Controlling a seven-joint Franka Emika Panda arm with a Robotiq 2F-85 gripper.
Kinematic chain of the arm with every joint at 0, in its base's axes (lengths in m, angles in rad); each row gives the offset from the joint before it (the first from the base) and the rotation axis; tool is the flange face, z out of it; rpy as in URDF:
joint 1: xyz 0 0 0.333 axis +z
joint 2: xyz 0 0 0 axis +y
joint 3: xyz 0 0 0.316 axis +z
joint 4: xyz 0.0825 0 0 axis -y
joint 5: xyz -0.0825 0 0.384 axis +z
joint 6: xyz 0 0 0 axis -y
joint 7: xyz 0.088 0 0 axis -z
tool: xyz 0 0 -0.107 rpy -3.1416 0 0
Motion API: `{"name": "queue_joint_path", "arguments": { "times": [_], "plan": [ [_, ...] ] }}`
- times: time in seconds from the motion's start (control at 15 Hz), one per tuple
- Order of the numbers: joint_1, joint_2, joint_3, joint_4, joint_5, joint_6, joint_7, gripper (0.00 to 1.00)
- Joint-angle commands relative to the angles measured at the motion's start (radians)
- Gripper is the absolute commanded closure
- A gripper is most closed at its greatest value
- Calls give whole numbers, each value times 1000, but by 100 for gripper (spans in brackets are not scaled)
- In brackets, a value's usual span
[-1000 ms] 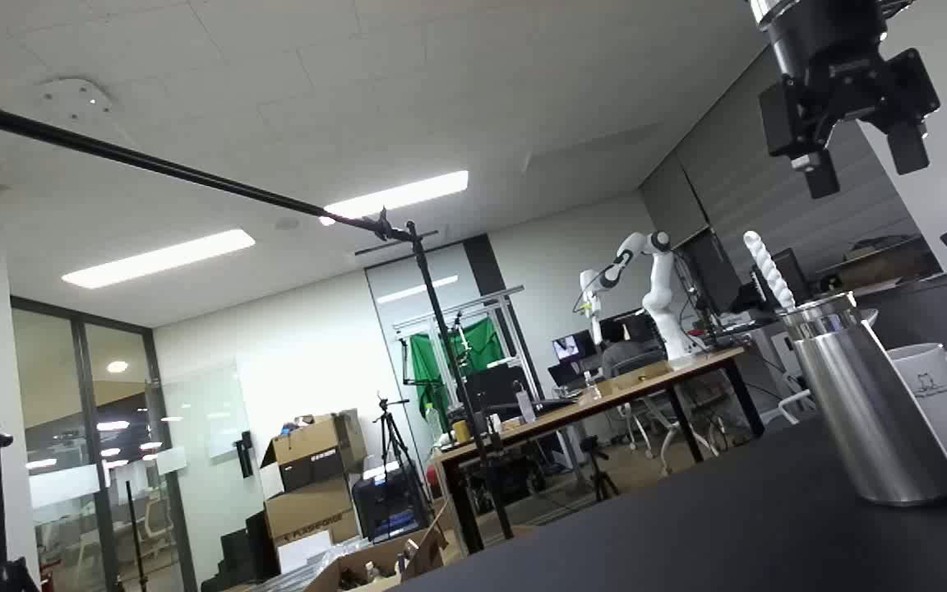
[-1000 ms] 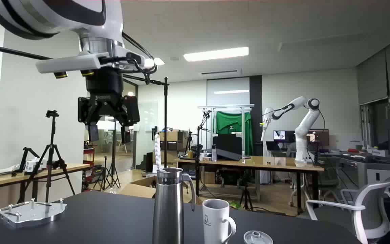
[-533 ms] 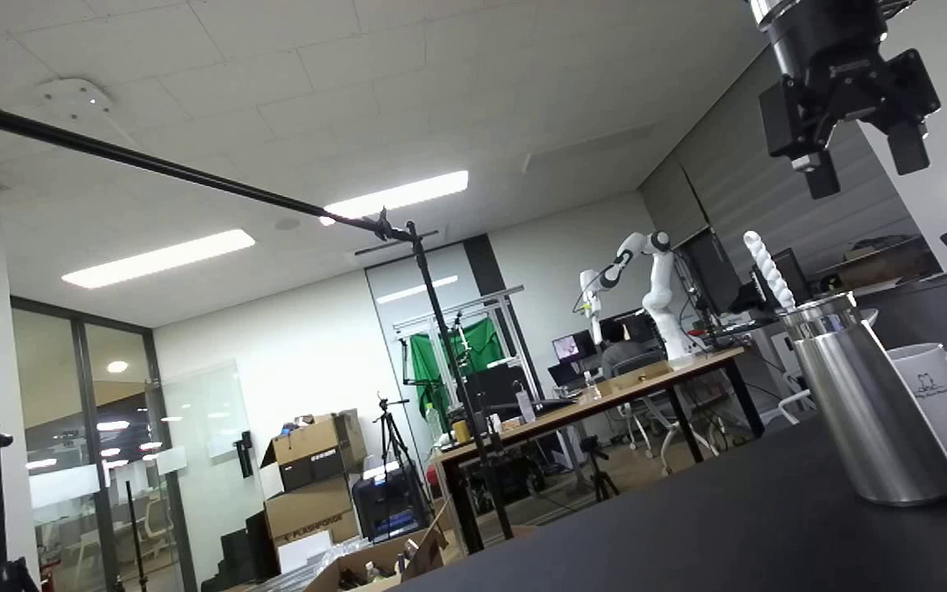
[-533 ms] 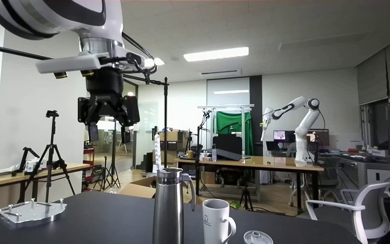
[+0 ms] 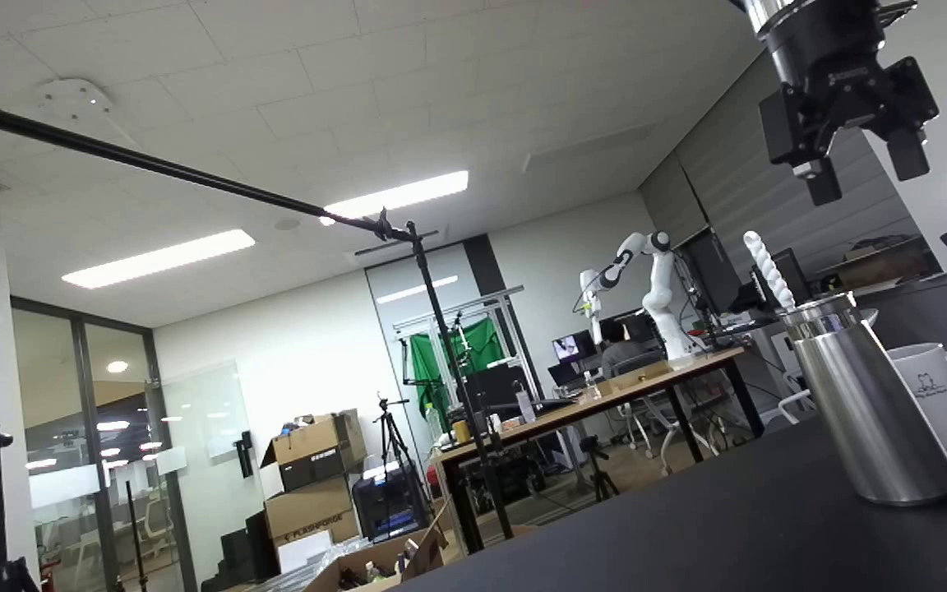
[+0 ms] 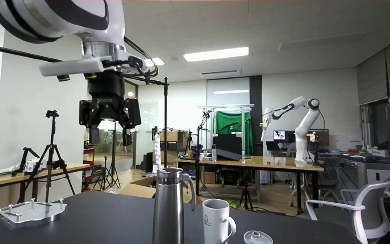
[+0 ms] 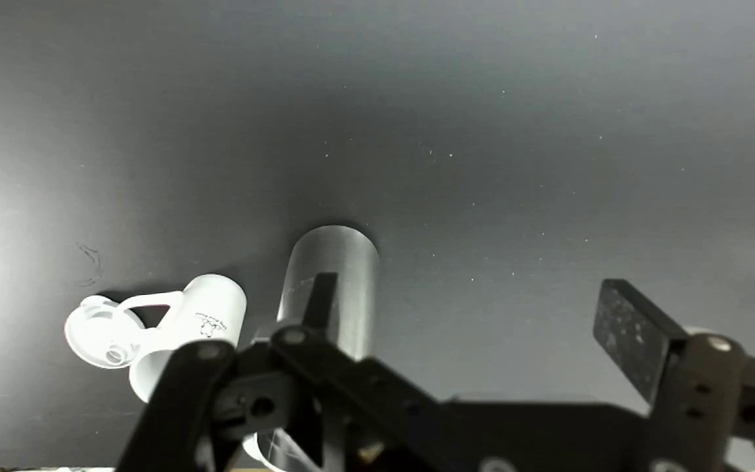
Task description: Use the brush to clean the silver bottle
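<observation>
Spreading across the foreground of both exterior views, the black table (image 6: 96, 217) bears most of what we notice. Behind it we see a wooden table (image 6: 259, 162) with a second, white robot (image 6: 301, 134) standing on it. Our own robot arm (image 6: 115, 27) reaches in from the top left of an exterior view, and at the right there we find a grey and white chair (image 6: 372, 206). At the arm's end the gripper (image 6: 111, 137) points down above the black table, its fingers (image 7: 633, 341) spread well apart. Off to the left we spot a flat metal plate (image 6: 29, 218) with short pegs. Our silver bottle (image 6: 168, 210) stands upright on the black table, its handle (image 6: 193, 195) on the side toward a white mug (image 6: 214, 220). From the wrist we see one finger crossing in front of the bottle's wall, and the gripper partly covers its mouth. The mug stands just beside the bottle, apart from it, and we make out a small dark drawing on it. By the mug's own handle lies a pale round lid (image 7: 99, 334); whether the two touch we cannot tell. Slimmest of all, the brush (image 6: 157, 152) sits in the bottle's mouth, its white twisted end rising above the rim, clear of the gripper, its lower part hidden.
</observation>
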Motion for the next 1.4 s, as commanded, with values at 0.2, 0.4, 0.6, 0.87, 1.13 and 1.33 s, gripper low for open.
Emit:
{"name": "queue_joint_path", "arguments": {
  "times": [0.2, 0.4, 0.6, 0.87, 1.13, 1.33],
  "plan": [
    [-9, 399, 15, 297, -15, -37, 17, 0],
    [-19, 526, 42, 462, -76, -136, 84, 0],
    [-14, 599, 54, 628, -177, -287, 159, 0],
    [-5, 659, 58, 810, -218, -469, 174, 0],
    [-12, 690, 53, 852, -188, -452, 156, 0],
    [-14, 689, 53, 802, -172, -392, 155, 0]
  ]
}}
